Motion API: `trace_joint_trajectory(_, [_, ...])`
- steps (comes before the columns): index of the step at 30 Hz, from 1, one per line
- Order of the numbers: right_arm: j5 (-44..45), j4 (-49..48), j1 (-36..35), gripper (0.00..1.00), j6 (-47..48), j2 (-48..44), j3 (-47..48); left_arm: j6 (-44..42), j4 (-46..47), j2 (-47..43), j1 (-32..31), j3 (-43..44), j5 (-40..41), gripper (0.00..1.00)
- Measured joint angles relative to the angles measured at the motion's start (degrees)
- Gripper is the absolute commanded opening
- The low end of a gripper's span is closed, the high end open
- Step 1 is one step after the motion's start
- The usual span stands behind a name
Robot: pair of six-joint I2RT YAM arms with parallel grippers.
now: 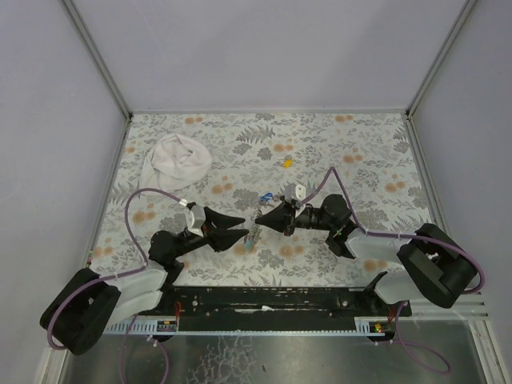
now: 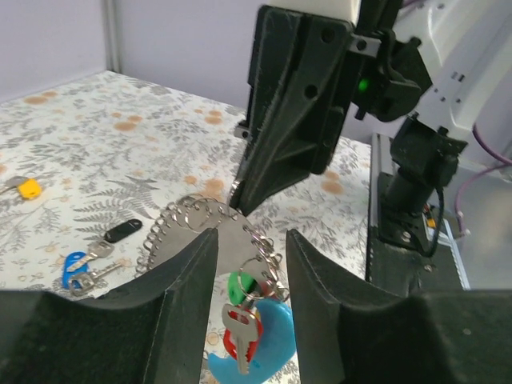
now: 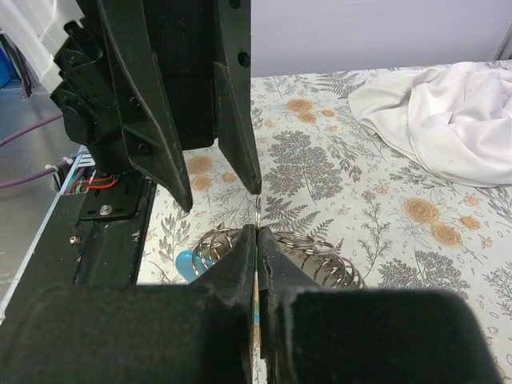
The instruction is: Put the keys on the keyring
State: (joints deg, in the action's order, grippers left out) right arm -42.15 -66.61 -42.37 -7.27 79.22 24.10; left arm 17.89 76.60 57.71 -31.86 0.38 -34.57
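Observation:
The keyring (image 2: pixel 200 220), a silver spiral coil with a light-blue curved piece (image 2: pixel 272 344) and a red bit, hangs lifted between the two grippers (image 1: pixel 254 234). A green key (image 2: pixel 237 288) hangs on its metal ring. My right gripper (image 3: pixel 257 230) is shut on a thin metal ring of the keyring. My left gripper (image 2: pixel 250 236) is open, its fingers still short of the hanging ring, not touching it. The blue key (image 2: pixel 76 268), black key (image 2: pixel 122 232) and yellow key (image 2: pixel 28 189) lie loose on the table.
A white cloth bundle (image 1: pixel 180 160) lies at the back left, also in the right wrist view (image 3: pixel 448 120). The yellow key (image 1: pixel 286 162) sits mid-table behind the grippers. The floral table (image 1: pixel 360 152) is walled on three sides.

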Motion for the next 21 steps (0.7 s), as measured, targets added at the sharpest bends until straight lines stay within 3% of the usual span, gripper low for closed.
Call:
trace_joint_trajectory(12, [-3.56, 0.98, 0.55, 0.0, 0.7, -0.52, 0.0, 0.66, 5.14, 9.6, 3.76, 2.84, -8.96, 0.36])
trace_joint_trajectory(21, [-4.28, 1.44, 0.55, 0.0, 0.74, -0.52, 0.0, 2.89, 9.03, 16.2, 4.92, 7.41, -15.39, 0.29])
